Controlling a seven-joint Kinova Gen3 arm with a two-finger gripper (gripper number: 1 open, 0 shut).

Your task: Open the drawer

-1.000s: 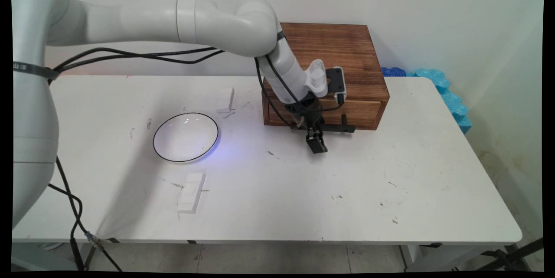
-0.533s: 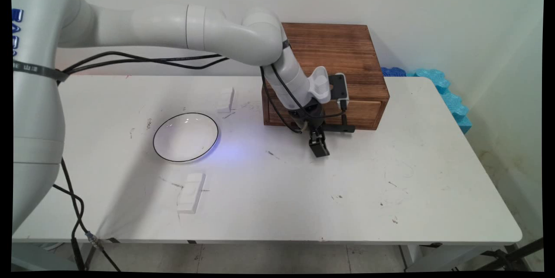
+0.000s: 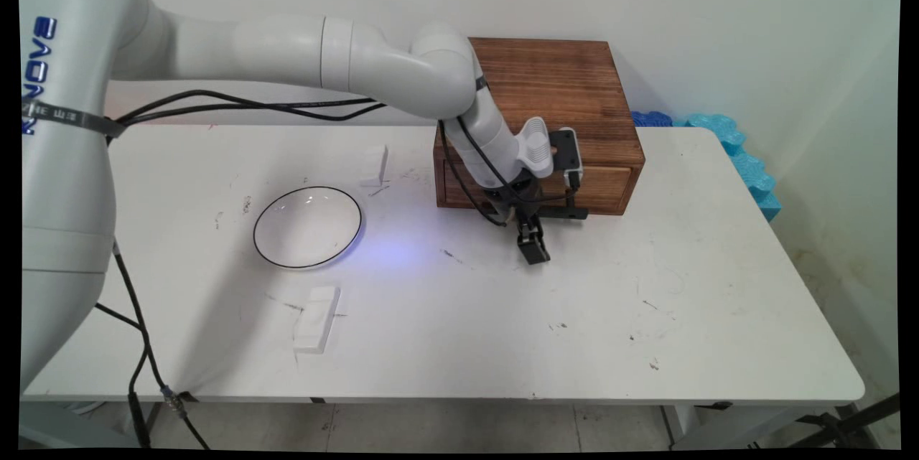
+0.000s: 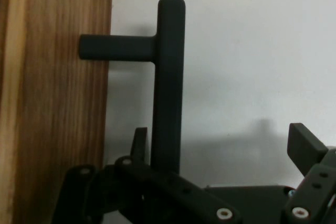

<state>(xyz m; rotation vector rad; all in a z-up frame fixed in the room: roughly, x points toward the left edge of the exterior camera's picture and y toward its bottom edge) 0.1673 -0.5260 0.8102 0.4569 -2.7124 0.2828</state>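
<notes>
Black claw (image 3: pixel 534 247) spread wide, gripping nothing | just before wooden drawer box's (image 3: pixel 567 87) bar handle (image 4: pixel 167 85) | white surface (image 3: pixel 646 288)

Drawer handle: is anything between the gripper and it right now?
Nothing visible. The open gripper already straddles the black drawer handle, one finger between bar and wooden drawer front, the other on the far side.

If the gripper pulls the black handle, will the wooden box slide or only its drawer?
The wooden box looks solid and probably heavy, so likely stays. Its drawer should slide. The black handle looks rigid, probably not bending.
</notes>
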